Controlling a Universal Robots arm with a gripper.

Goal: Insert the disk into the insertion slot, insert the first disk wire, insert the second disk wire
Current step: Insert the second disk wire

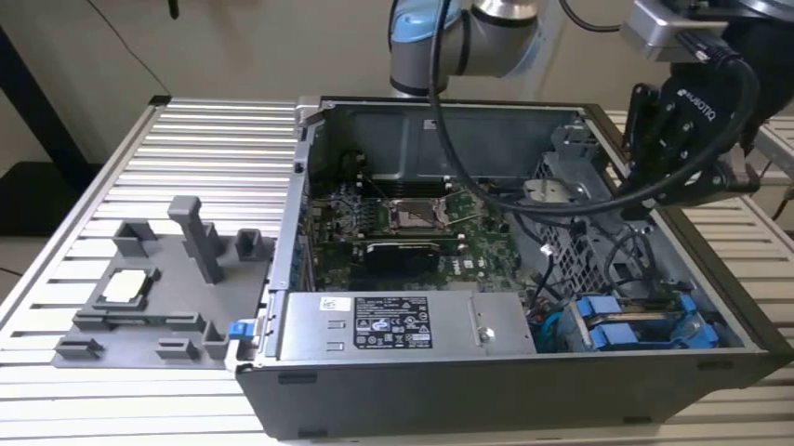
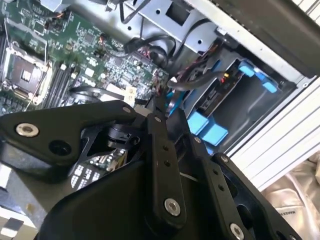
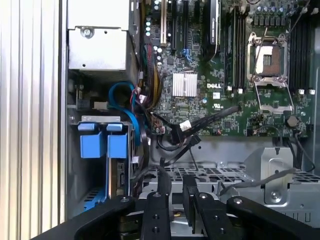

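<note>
Blue plastic framed the disk (image 1: 616, 336), which sat down inside the insertion slot (image 3: 100, 119), a grey metal bay in the corner of the open computer case (image 1: 496, 395) towards the exterior view's right. In the first wrist view two blue brackets lay side by side in that bay, and I could not tell which belonged to the disk. Black and blue cables (image 3: 131, 107) looped just beside the bay. Whether any of them was plugged into the disk could not be made out.

The gripper (image 1: 648, 200) hung over the perforated drive cage (image 3: 215, 175), above the case's side on the exterior view's right and apart from the disk. It was slightly open and held nothing.

The green motherboard (image 1: 410, 232) filled the case floor, with a silver power supply (image 1: 397, 325) next to the bay. The case stood on a ribbed metal counter (image 1: 186, 158), beside a grey fixture (image 1: 162, 279).
</note>
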